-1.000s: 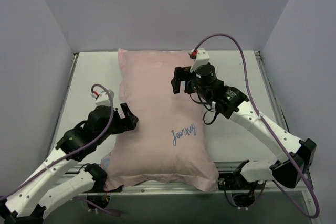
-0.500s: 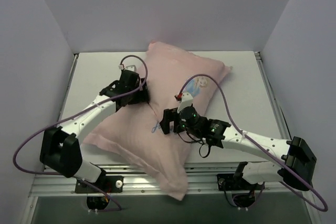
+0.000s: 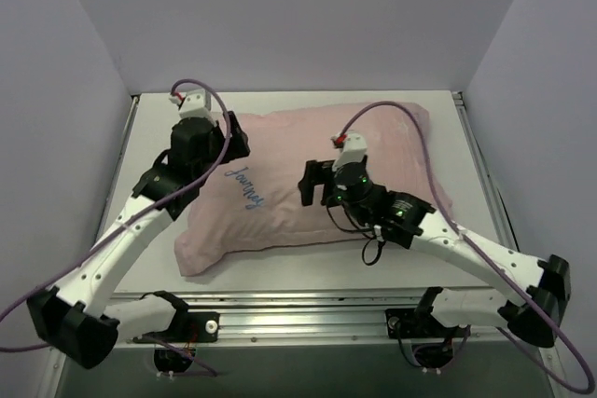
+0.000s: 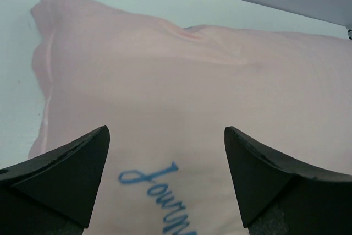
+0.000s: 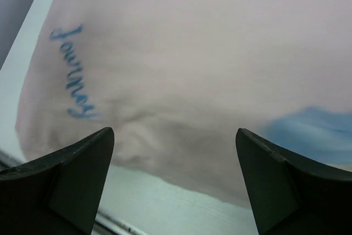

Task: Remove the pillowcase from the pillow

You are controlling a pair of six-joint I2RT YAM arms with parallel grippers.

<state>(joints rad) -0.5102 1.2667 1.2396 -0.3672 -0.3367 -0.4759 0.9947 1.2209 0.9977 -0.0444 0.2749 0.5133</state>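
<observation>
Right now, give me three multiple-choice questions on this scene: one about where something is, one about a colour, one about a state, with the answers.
1. The blue word Journey on the pillowcase lies:
A) in its left half
B) in its right half
C) on the bare table

2. The upward face of the pillowcase is:
A) green
B) pale pink
C) black

3. Both pairs of jaws are:
A) shut on fabric
B) shut on nothing
C) open

Answers:
1 A, the top view shows the script left of the cover's middle.
2 B, every view shows pale pink cloth.
3 C, each wrist view shows the jaws wide apart with nothing between them.
</observation>
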